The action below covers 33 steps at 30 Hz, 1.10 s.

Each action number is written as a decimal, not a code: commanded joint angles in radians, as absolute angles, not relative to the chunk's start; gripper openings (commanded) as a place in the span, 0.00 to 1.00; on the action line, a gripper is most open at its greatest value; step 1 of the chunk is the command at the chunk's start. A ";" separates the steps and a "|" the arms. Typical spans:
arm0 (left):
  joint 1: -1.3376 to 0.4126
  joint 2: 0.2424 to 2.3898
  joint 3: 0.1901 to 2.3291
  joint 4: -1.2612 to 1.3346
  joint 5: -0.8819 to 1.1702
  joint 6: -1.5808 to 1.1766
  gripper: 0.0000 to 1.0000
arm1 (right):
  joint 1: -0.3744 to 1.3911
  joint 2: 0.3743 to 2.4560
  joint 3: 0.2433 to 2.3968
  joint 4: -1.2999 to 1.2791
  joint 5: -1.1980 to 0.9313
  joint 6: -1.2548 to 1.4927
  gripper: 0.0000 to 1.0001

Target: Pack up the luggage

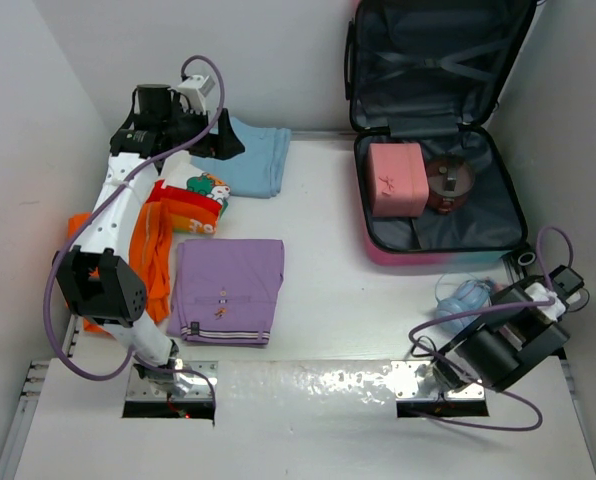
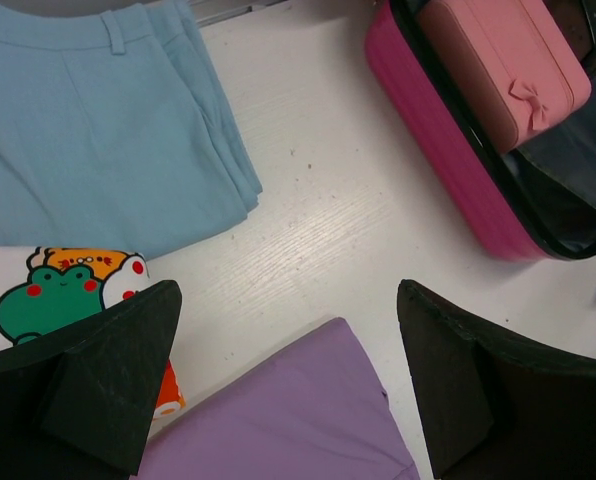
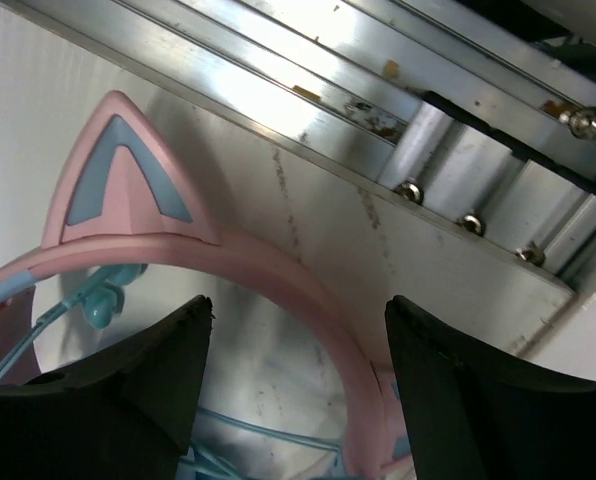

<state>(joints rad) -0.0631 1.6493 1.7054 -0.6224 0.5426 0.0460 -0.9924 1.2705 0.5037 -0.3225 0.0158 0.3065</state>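
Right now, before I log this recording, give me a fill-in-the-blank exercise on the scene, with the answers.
1. The luggage lies with its lid ___.
2. The box inside the luggage is ___.
3. The garment with the striped hem is ___.
4. The right gripper hovers over a headband bearing a cat ___.
Missing words: open; pink; purple; ear.

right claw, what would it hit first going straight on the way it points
Probably the pink cat-ear headband, whose band crosses the gap ahead of the open right claw; depth is unclear, with the white table behind it.
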 commanded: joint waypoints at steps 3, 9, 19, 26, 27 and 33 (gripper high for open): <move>-0.048 1.612 1.717 -0.577 0.557 0.032 0.85 | -0.970 1.310 0.508 -0.195 -0.057 0.275 0.69; -0.041 1.611 1.718 -0.572 0.552 0.031 0.85 | -0.910 1.382 0.466 -0.138 -0.012 0.267 0.47; -0.026 1.605 1.717 -0.575 0.552 0.043 0.85 | -0.870 1.358 0.422 -0.146 -0.017 0.258 0.12; -0.021 1.603 1.717 -0.526 0.577 0.015 0.85 | -0.799 1.186 0.439 -0.296 -0.023 0.273 0.00; -0.021 1.606 1.718 -0.517 0.583 0.009 0.85 | -0.792 1.169 0.445 -0.320 -0.035 0.279 0.00; -0.021 1.649 1.753 -0.399 0.641 -0.090 0.85 | -0.669 1.031 0.468 -0.475 -0.080 0.302 0.00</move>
<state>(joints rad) -0.0330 1.6497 1.7058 -0.5209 0.5911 -0.0307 -0.7219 1.1000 0.4343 -0.3851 0.0147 0.2474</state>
